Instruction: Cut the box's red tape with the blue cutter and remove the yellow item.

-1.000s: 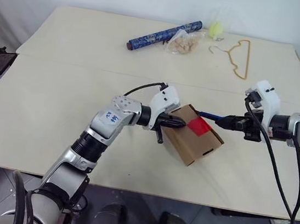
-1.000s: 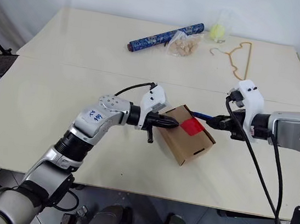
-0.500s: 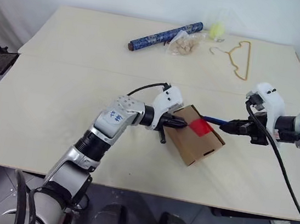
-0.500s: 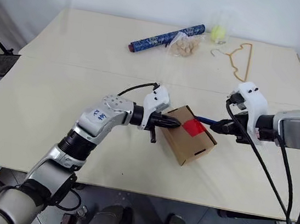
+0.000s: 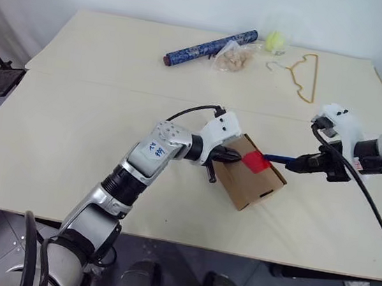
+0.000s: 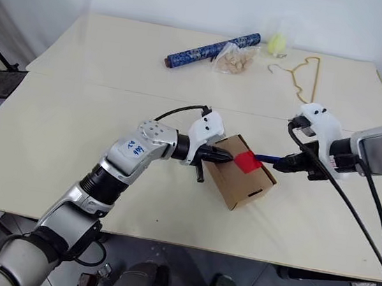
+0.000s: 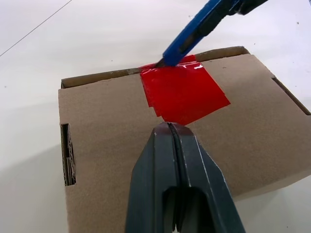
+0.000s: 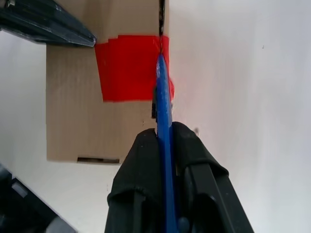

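Blade at the tape's edge, box pinned from the other side.

The right gripper [image 5: 300, 162], jaws clenched on the cutter [image 7: 197, 30], sets its tip on the tape [image 7: 182, 92] at the box [image 5: 251, 176] seam; the left gripper [image 5: 234, 156], jaws closed on nothing, presses the lid. A slip could send the blade toward those left fingers [image 7: 180, 184], or shove the light box askew. The box sits mid-worktop [image 5: 66, 126], well clear of its edges, with room all round; the yellow item is presumably inside.
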Tool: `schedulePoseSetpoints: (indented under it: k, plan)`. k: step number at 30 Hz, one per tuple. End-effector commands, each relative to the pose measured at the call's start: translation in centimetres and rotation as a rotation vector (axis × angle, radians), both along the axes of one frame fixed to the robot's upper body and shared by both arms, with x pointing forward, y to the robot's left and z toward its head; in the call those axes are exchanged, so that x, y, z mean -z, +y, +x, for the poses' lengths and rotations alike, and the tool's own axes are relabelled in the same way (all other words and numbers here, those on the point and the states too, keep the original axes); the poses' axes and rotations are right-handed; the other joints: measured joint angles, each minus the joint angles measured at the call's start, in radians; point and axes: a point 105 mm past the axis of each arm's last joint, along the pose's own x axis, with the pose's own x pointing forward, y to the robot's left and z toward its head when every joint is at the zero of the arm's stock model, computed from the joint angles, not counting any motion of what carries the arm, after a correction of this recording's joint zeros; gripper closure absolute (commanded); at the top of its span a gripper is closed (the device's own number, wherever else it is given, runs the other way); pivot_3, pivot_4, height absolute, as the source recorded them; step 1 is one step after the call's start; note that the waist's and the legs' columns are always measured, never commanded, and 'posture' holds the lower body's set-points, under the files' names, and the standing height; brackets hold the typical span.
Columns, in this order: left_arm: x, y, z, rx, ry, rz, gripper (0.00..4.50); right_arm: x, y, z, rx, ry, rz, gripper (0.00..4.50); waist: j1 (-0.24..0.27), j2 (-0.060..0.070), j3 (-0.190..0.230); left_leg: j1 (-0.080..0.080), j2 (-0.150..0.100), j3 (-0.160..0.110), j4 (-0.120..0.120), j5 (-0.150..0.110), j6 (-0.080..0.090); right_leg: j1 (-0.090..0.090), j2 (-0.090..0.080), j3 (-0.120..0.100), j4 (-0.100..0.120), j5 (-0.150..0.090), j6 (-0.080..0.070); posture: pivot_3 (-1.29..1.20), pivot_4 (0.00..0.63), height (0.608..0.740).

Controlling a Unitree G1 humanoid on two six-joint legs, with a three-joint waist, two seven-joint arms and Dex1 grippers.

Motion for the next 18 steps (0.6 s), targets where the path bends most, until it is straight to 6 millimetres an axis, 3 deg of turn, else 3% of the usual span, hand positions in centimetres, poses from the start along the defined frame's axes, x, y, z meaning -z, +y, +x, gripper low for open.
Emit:
schedulePoseSetpoints:
  k: [1, 12, 14, 18]
  plan:
    - [4.3, 0.3, -0.5, -0.017, 0.133, 0.11, 4.5, 0.1, -0.5, -0.9, 0.001, 0.057, -0.003, 4.4, 0.0, 0.0, -0.001, 0.0, 0.0, 0.0, 0.0, 0.0, 0.0, 0.0, 0.0, 0.0, 0.0, 0.0, 0.0, 0.0, 0.15, 0.74]
    - [5.2, 0.8, -0.3, -0.028, 0.151, 0.123, 4.5, 0.1, -2.3, -3.1, 0.037, 0.112, -0.008, 4.4, 0.0, -0.001, -0.004, 0.0, 0.0, 0.0, 0.0, 0.0, 0.001, 0.001, -0.001, 0.0, -0.002, 0.0, 0.0, 0.0, 0.15, 0.74]
    - [4.6, 0.8, -0.1, -0.019, 0.125, 0.093, 4.5, -0.3, -3.2, -3.2, 0.074, 0.084, -0.017, 4.4, 0.0, 0.0, -0.004, 0.0, 0.0, 0.0, 0.0, 0.0, 0.001, 0.001, -0.001, 0.0, -0.002, 0.0, 0.0, 0.0, 0.15, 0.74]
    - [1.8, 0.5, 0.2, 0.016, 0.074, -0.056, 4.5, -3.4, -2.9, -2.4, 0.046, -0.12, 0.09, 4.4, -0.001, -0.001, -0.004, -0.001, 0.0, 0.001, 0.0, 0.0, 0.001, 0.0, -0.001, 0.0, -0.002, 0.0, 0.0, 0.0, 0.15, 0.74]
